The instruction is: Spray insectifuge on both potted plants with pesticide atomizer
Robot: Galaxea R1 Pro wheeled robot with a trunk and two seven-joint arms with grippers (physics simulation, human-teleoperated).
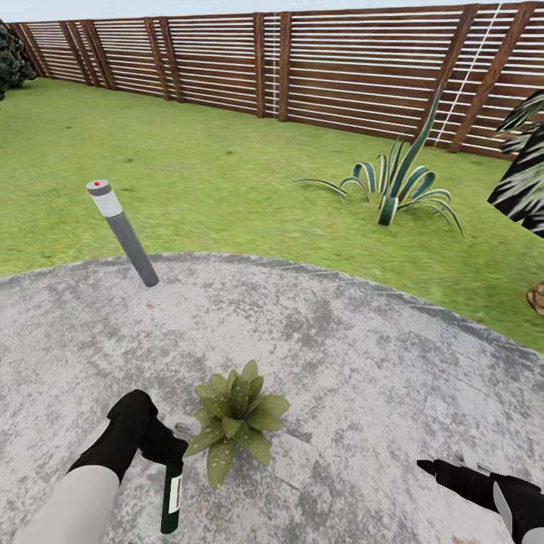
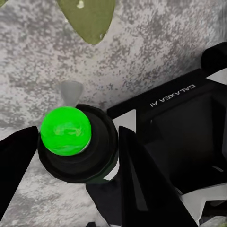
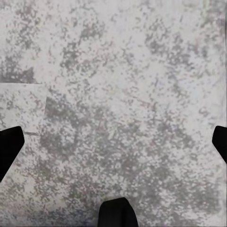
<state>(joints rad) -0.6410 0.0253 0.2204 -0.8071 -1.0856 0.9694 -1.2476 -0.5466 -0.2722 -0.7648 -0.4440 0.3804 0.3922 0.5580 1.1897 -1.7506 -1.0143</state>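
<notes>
Beside the potted plant [image 1: 238,419], left tool [image 1: 170,446] (closed) grips pesticide atomizer [image 1: 172,495].

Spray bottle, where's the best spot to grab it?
Probably where the left tool holds the pesticide atomizer now: the wide upper body under the nozzle head, fingers on opposite sides. The bottle hangs upright, nozzle tip facing the potted plant, so coming from the side away from the plant keeps the spray path open.

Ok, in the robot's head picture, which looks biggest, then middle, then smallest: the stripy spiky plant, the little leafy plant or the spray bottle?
1. Striped agave, though it stands farther off.
2. Potted plant.
3. Pesticide atomizer, held in the left gripper and partly hidden by it, so its full size is unsure.
</notes>
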